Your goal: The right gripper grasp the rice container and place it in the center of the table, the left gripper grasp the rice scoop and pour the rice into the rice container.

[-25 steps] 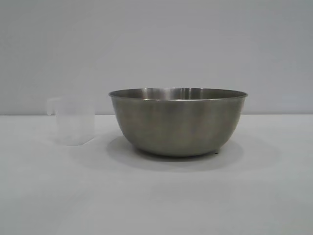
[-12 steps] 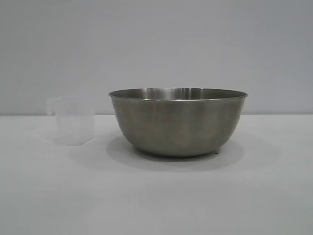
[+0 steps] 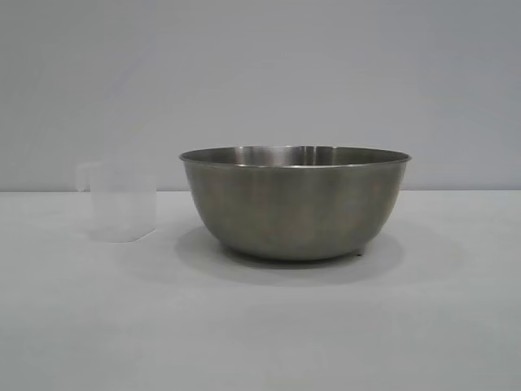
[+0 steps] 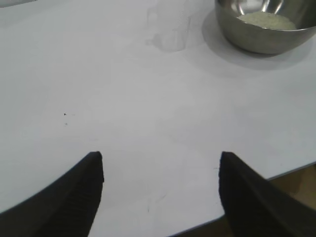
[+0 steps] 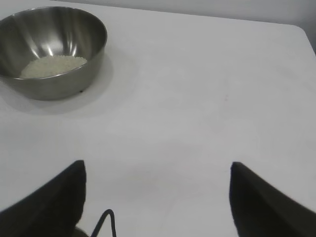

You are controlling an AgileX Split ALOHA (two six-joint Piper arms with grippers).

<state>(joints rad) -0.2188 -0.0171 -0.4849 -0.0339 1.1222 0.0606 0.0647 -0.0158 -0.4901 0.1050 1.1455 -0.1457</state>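
The steel rice container [image 3: 295, 204] stands on the white table [image 3: 260, 326] near the middle. It holds a pale mass of rice [image 5: 53, 65], which also shows in the left wrist view [image 4: 265, 20]. The translucent rice scoop [image 3: 122, 201] stands upright to the container's left, apart from it, and looks empty; it also shows in the left wrist view [image 4: 170, 27]. My left gripper [image 4: 161, 160] is open and empty, well back from the scoop over bare table. My right gripper [image 5: 157, 170] is open and empty, well back from the container [image 5: 52, 49]. Neither gripper shows in the exterior view.
The table's edge [image 4: 207, 219] lies just under my left gripper in the left wrist view. A table corner [image 5: 301, 29] shows far off in the right wrist view. A thin black cable loop [image 5: 107, 219] hangs near my right gripper.
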